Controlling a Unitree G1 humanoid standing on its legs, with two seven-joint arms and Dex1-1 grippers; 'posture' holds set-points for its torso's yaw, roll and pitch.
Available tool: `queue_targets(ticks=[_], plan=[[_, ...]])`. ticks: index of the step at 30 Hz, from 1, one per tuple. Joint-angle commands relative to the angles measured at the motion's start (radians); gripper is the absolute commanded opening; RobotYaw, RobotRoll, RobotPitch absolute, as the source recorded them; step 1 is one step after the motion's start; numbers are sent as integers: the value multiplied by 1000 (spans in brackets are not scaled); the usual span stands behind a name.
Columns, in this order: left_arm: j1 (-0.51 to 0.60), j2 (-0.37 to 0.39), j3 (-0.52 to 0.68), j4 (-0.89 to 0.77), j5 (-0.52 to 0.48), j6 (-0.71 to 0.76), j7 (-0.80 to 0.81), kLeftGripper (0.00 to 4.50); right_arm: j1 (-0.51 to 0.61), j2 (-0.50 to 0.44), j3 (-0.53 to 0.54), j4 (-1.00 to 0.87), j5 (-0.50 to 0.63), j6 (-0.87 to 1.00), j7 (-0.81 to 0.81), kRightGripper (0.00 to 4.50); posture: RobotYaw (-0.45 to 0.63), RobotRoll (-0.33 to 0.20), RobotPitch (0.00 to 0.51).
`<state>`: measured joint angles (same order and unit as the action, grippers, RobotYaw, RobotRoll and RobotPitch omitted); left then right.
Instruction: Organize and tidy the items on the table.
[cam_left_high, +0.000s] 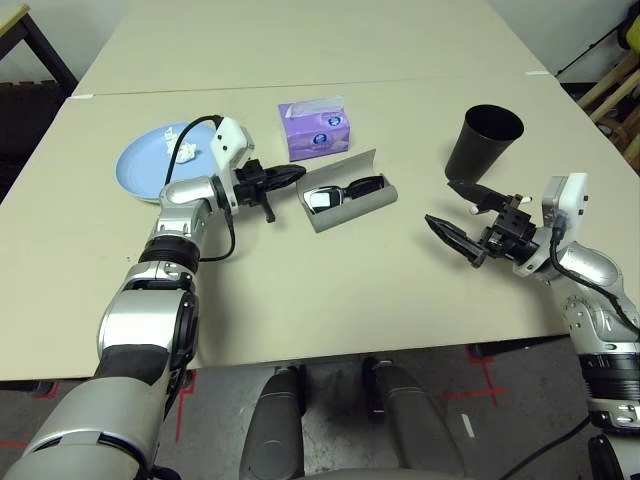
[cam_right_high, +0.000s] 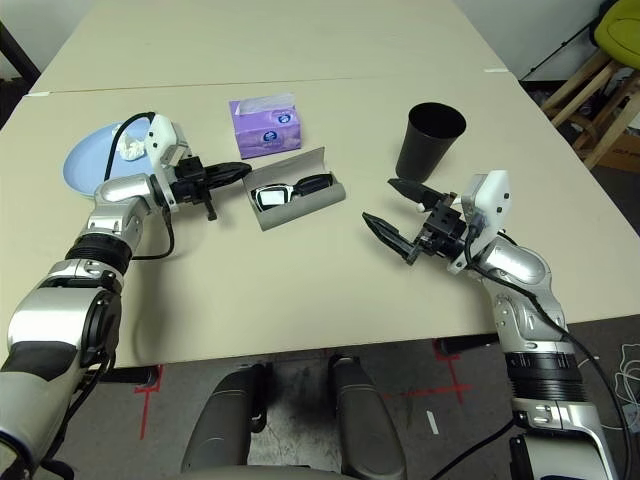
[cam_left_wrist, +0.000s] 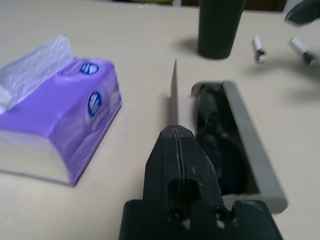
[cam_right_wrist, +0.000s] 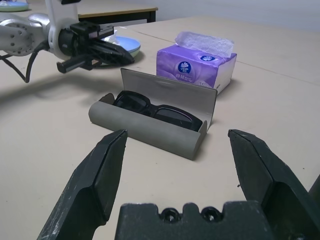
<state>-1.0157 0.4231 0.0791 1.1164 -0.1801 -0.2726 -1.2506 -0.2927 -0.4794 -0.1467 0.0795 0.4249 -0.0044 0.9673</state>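
Observation:
The grey glasses case (cam_left_high: 350, 205) lies open mid-table with its lid standing up and the black sunglasses (cam_left_high: 345, 190) inside. My left gripper (cam_left_high: 293, 176) is shut with nothing in it, its tip right at the left end of the lid (cam_left_wrist: 173, 95); I cannot tell whether it touches. A light blue plate (cam_left_high: 145, 170) behind my left arm holds a crumpled white tissue wad (cam_left_high: 185, 151). The black cup (cam_left_high: 485, 140) stands upright at the right. Just in front of the cup, my right gripper (cam_left_high: 450, 209) hangs open and empty, pointing at the case (cam_right_wrist: 150, 127).
A purple tissue box (cam_left_high: 315, 128) sits just behind the case. A seam (cam_left_high: 300, 86) crosses the beige table (cam_left_high: 330, 290) farther back. Wooden stool legs (cam_left_high: 615, 90) stand off the table's right side. Bare tabletop lies between the case and the front edge.

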Motion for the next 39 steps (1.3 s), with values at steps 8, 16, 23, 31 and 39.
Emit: queue_targets(ticks=[8,16,23,31,39], plan=[[-9,-5,8,10,10,21,-2,19,7,-8,8,-26,6,15,-2,4500,26,0,195],[0,5,-20,42,85,-44,95,19,14,-13,3,-34,9,18,1,4500,20,0,195],[-5,13,-44,80,142,-46,176,19,13,-6,8,-24,6,7,5,4500,18,0,194],[-7,9,-47,80,146,-72,151,19,13,-9,4,-18,4,2,5,4500,18,0,194],[4,-4,-51,52,128,-136,75,19,7,-8,8,-10,-2,-6,5,4500,23,0,192]])
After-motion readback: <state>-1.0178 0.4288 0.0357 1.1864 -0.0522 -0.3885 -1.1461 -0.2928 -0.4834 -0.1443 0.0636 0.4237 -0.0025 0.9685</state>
